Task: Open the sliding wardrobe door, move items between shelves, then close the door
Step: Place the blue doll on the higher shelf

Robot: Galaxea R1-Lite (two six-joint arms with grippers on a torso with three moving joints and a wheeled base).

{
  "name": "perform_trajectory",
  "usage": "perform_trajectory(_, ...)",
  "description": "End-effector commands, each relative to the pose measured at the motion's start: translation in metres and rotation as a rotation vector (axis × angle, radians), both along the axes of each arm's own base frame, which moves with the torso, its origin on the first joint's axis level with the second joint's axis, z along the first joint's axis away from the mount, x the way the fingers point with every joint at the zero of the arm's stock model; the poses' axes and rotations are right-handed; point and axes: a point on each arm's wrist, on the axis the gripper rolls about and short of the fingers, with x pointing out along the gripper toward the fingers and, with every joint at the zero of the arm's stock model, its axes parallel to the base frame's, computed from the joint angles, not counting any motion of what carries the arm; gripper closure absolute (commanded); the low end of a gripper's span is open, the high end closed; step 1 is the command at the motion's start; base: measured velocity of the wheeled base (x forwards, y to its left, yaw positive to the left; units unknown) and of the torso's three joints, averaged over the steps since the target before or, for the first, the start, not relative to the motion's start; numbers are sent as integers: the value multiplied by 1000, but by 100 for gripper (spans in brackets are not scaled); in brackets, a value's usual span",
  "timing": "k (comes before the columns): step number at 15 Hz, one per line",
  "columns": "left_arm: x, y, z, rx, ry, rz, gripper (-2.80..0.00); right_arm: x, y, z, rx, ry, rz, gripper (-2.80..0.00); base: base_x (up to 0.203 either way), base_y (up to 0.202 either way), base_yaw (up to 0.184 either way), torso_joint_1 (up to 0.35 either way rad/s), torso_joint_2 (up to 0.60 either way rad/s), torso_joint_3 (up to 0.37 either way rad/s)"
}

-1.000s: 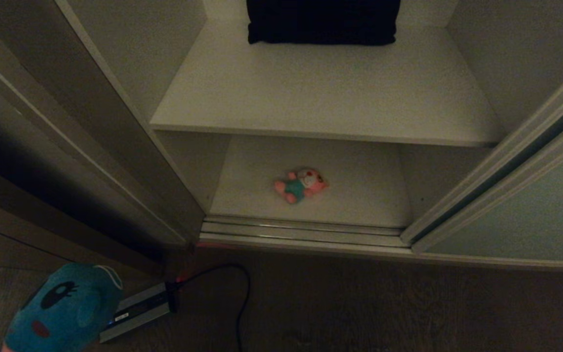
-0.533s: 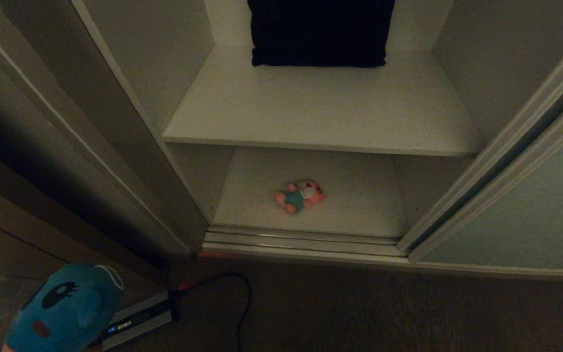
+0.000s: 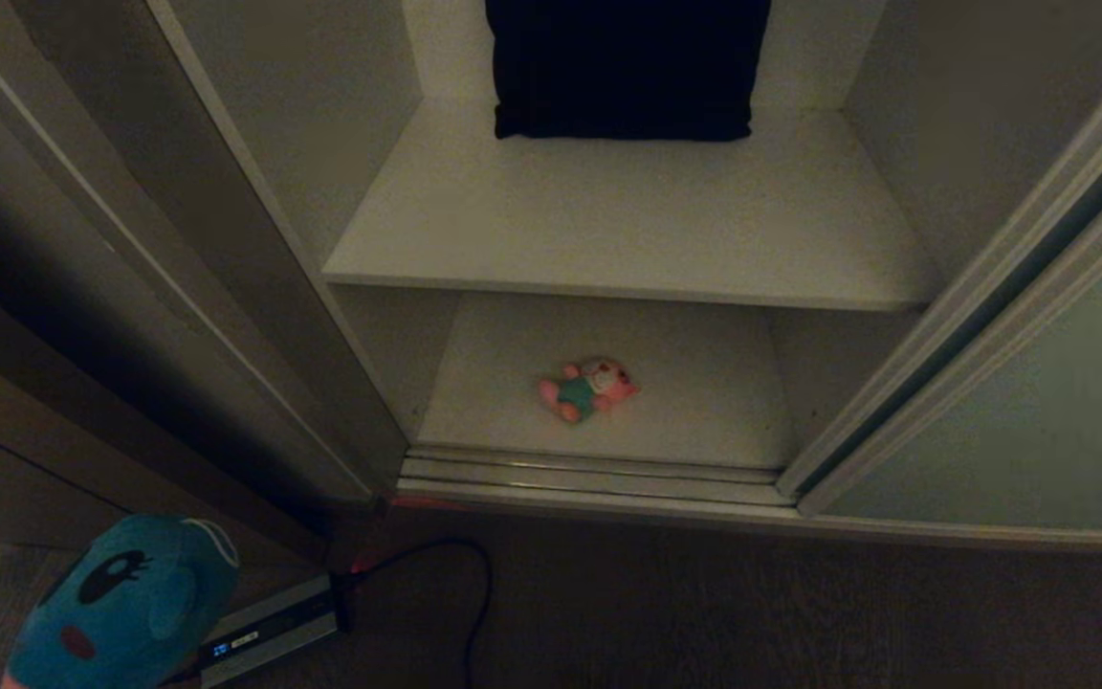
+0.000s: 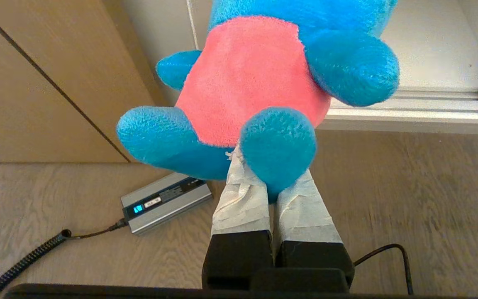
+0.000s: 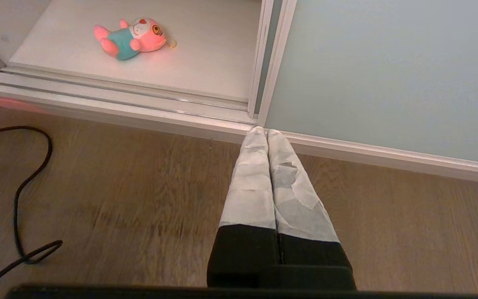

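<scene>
Our left gripper is pinched tight on the lower edge of the teal-blue plush toy, its taped fingers biting just under the red belly, so the toy stands up above the claw with its limbs hanging free; we judge that a thin fold of plush is all the grip has, which is why the jaws sit nearly together. In the head view the same toy rides low at our left, outside the wardrobe and over the wooden floor. Just beyond the claw lie a grey power brick and its black cable. Ahead and to the right of it is the lower shelf, where the pink plush toy lies on its side, well apart from us. Above that is the upper shelf, bare at the front with a black cushion at the back, a likely landing place for what we carry. The sliding wardrobe door stands pushed to the right, leaving the bay open for the transfer. Our right gripper hangs with fingers pressed together and empty, close to the door's bottom rail.
</scene>
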Motion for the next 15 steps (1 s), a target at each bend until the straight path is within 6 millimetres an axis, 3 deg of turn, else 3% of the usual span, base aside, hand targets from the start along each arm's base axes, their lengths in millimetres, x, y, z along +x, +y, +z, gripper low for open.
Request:
perform_trajectory(1,0,0,0,0,3,0,0,0,0,-1,0,5,1,0,0,0,0,0,0,0)
perform_trajectory(5,0,0,0,3,4,-1,0,0,0,-1,0,6,1,0,0,0,0,0,0,0)
perform_trajectory(10,0,0,0,13,3,9,0,0,0,-1,0,5,1,0,162,0,-1,4,1,4)
perform_trajectory(12,2,1,0,95,-42,32,0,0,0,-1,0,5,1,0,0,0,0,0,0,0)
perform_trajectory(15,-9,1,34,128,-201,53,0,0,0,-1,0,5,1,0,0,0,0,0,0,0)
